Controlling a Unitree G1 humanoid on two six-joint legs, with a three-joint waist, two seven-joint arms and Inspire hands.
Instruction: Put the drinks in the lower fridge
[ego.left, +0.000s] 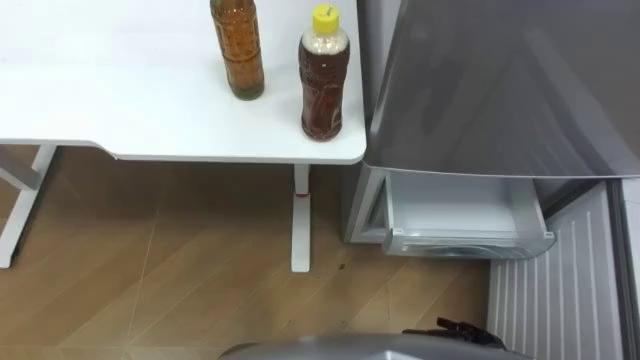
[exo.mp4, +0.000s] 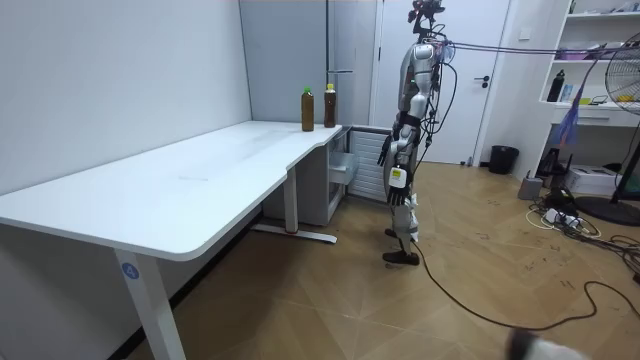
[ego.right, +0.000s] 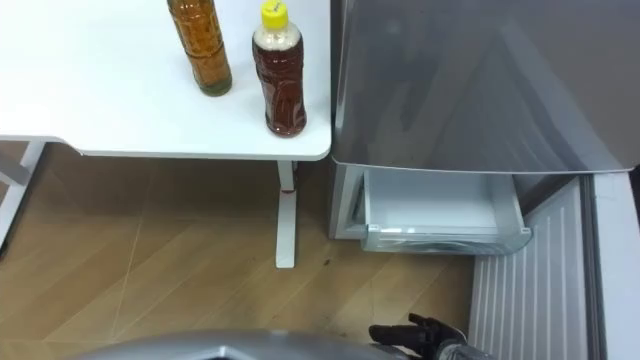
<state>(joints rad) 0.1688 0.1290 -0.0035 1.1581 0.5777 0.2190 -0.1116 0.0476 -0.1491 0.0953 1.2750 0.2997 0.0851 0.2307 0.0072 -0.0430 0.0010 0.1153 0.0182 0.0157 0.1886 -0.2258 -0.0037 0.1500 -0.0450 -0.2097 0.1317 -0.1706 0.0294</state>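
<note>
Two drink bottles stand near the right corner of the white table: an amber tea bottle and, nearer the edge, a darker tea bottle with a yellow cap. To their right is the grey fridge, its lower drawer pulled out and holding nothing. My right hand hangs low at the bottom edge, fingers relaxed, well below and apart from the bottles. In the room view I stand upright facing the fridge, my left hand down at my side.
The fridge's lower door is swung open on the right, showing its white ribbed inside. A white table leg stands just left of the drawer. Wooden floor lies beneath the table.
</note>
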